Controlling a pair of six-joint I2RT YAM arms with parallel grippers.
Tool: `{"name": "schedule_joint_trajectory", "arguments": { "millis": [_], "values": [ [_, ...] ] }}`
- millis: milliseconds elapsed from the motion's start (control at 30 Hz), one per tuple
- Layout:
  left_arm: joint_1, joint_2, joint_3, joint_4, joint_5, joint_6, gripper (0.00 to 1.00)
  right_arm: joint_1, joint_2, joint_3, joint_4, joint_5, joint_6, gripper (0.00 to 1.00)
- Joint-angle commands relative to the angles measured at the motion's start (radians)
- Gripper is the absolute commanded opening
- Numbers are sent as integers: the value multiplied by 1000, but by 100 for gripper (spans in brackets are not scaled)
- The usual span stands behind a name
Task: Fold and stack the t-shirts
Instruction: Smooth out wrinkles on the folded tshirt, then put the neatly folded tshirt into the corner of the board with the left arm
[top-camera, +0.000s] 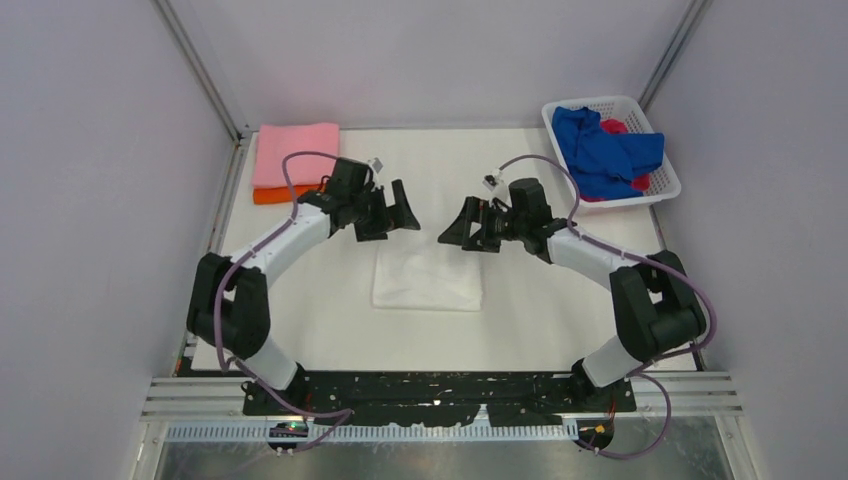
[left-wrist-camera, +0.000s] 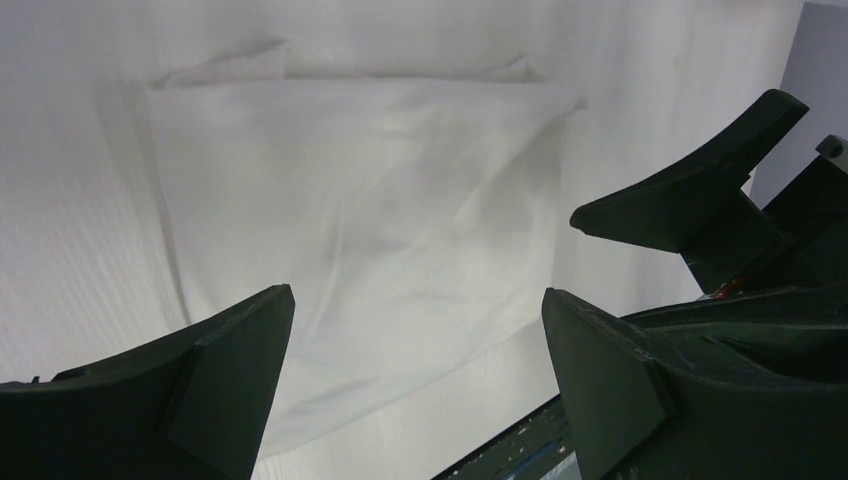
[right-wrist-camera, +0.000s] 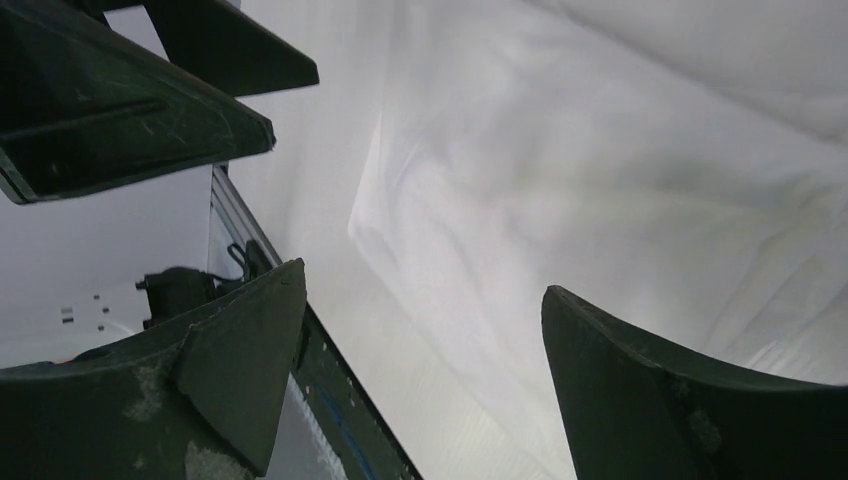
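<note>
At the near edge of a white tabletop (top-camera: 310, 335), two robot arms are bolted side by side to a black base plate (top-camera: 440, 392). L arm (top-camera: 262, 252) and R arm (top-camera: 598, 258), both white w/ black joints and purple cables, bend inward so their tips face each other near the ctr. L claw (top-camera: 392, 217) is wide open, black fingers spread, nothing btwn them. R claw (top-camera: 458, 222) is also wide open and holds nothing. The two claws are near each other but apart, not touching.

Just beneath them, mid-tabletop, lies a white t-shirt (top-camera: 428, 282), folded into a flat, roughly square shape. Both claws hover over its far edge. Wrist views show the cloth lying under the spread fingers w/ soft wrinkles, and neither claw pinches it.

Farther back, at the far L corner, a pink t-shirt (top-camera: 296, 152) sits folded on top of a folded orange t-shirt (top-camera: 272, 195), of which only the near strip shows. At the far R corner, a white lattice basket (top-camera: 590, 102) holds a crumpled blue t-shirt (top-camera: 600, 150), w/ a red t-shirt (top-camera: 616, 126) peeking out from under it. Pale walls (top-camera: 100, 200) enclose the tabletop on 3 sides.
</note>
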Motion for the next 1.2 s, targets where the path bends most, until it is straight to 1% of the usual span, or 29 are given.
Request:
{"name": "schedule_joint_trajectory", "arguments": {
  "millis": [0,100,300,400,500,567,700,833,867,900,933,967,1000,1033,1133,1167],
  "values": [
    [31,157,103,-8,-21,30,100,-51,158,104,179,10,72,95],
    [44,252,141,15,-17,21,100,-81,288,190,184,22,73,96],
    [73,401,201,23,-25,-14,100,-122,451,280,128,97,64,95],
    [81,424,206,6,-15,-15,100,-126,477,293,89,112,51,95],
    [82,394,182,14,-9,-12,100,-125,461,297,72,112,37,95],
    [82,341,170,20,-4,-5,100,-126,430,306,46,108,19,95],
    [81,208,130,23,-13,11,100,-127,320,318,5,102,-24,95],
    [81,67,62,-4,-64,31,100,-127,166,263,-5,134,-52,95],
    [81,44,49,-26,-70,44,100,-127,92,225,-5,145,-57,95],
    [81,26,43,-59,-94,55,100,-128,70,204,-5,182,-59,95],
    [81,14,35,-89,-120,62,100,-131,11,154,-5,202,-64,95],
    [81,6,24,-110,-138,68,100,-133,-24,129,-33,251,-70,95],
    [81,0,10,-121,-155,73,100,-142,-96,83,-44,278,-72,96],
    [81,-1,-5,-125,-165,72,100,-155,-131,60,-65,329,-77,95],
    [80,20,-28,-122,-143,80,100,-191,-308,-41,-106,428,-80,95],
    [79,35,-32,-115,-137,80,100,-211,-342,-57,-136,478,-80,96]
  ]
}}
